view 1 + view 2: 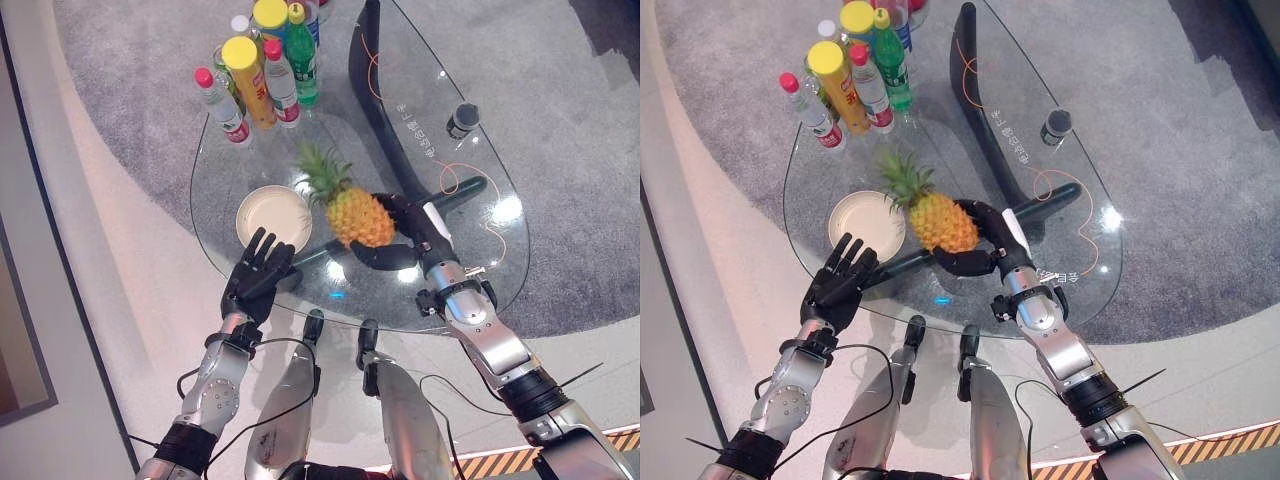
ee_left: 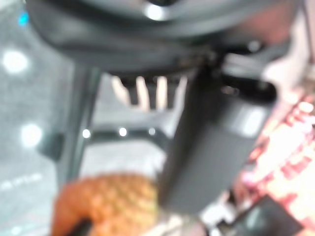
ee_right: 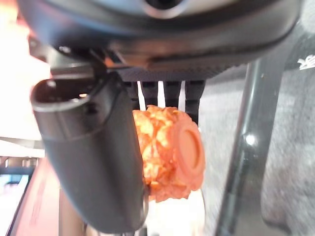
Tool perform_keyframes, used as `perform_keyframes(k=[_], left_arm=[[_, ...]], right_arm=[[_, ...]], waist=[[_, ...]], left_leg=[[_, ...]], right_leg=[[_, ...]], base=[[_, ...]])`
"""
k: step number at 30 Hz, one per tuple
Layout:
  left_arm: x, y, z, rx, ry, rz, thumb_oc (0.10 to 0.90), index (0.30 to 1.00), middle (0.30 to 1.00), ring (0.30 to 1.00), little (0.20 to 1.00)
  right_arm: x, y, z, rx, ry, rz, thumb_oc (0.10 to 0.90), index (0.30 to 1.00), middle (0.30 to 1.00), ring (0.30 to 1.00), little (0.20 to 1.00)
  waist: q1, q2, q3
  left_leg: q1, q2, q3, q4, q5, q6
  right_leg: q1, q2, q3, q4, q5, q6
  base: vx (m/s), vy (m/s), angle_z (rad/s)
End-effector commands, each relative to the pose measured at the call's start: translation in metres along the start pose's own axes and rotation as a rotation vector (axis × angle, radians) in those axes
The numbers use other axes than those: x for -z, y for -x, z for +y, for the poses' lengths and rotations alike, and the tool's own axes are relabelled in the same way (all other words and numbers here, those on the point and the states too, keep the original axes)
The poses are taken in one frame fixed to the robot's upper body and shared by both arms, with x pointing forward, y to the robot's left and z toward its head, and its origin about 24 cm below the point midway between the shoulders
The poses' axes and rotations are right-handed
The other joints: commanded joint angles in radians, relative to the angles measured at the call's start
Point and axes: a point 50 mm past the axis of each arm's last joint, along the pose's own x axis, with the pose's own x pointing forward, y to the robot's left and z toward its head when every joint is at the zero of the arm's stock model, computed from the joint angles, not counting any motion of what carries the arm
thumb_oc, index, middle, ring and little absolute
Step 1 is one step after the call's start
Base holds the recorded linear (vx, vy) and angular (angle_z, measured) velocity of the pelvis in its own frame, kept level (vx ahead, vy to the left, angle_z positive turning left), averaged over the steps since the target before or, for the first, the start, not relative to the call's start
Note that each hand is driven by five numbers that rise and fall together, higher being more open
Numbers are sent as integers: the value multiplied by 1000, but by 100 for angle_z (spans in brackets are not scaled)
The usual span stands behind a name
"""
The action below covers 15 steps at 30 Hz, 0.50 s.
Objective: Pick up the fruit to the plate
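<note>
So the pineapple [image 1: 360, 217] is held on its side above the glass worktop [image 1: 470, 270], leafy crown pointing away from me toward the bottles, orange body toward the near edge. My right robot hand [image 1: 405, 235] is wrapped around the fat end of it: fingers curled over the far side, thumb tucked under the near side. In the right wrist view I'm looking straight at the flat bottom of the fruit, sitting between the thumb and the row of fingers, so that's a proper grip.

The plate [image 1: 273, 217] is just beside the pineapple on the left, round, cream coloured, sitting flat on the glass. The crown nearly reaches over its rim, but they don't touch.

My left robot hand [image 1: 258, 275] is at the near edge of the plate, fingers straight and spread, tips pointing at the plate, holding nothing.

At the far end of the worktop there's a cluster of bottles [image 1: 262, 75] standing upright: yellow caps, red caps, one green. Over on the right side of the glass sits a small dark round thing [image 1: 463, 119], well apart from everything else. Grey carpet [image 1: 560, 120] shows under the glass.
</note>
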Motion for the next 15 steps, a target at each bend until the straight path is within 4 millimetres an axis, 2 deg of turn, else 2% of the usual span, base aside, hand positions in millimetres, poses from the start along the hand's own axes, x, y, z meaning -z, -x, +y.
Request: perform_keyframes(k=[1, 2, 6, 15], left_arm=[[-23, -1, -33, 204, 10, -87, 800, 900, 900, 900, 900], [-24, -2, -42, 249, -1, -74, 800, 900, 900, 900, 900], [-26, -5, -55, 302, 16, -80, 800, 900, 900, 900, 900], [-34, -6, -71, 372, 10, -105, 800, 900, 900, 900, 900]], right_arm=[[-95, 0, 0, -79, 51, -449, 100, 300, 300, 300, 200], [-99, 1, 9, -165, 70, -457, 100, 300, 300, 300, 200], [-101, 2, 28, -309, 101, -446, 100, 300, 300, 300, 200], [-96, 3, 50, -437, 133, -417, 100, 300, 300, 300, 200]], waist=[[-13, -6, -22], [-10, -9, -22], [-7, -14, -22], [4, -20, -22]], left_leg=[[-10, -77, -29, 101, -81, 53], [-10, -79, -31, 101, -81, 54], [-9, -81, -33, 98, -79, 56], [-11, -87, -47, 90, -77, 62]], right_leg=[[115, -11, -62, -125, 64, 34], [114, -11, -61, -126, 65, 35], [114, -10, -54, -130, 70, 39], [108, -7, -43, -127, 71, 43]], base=[[-2, -12, 4], [0, 0, 0], [0, 0, 0], [-2, -9, 3]])
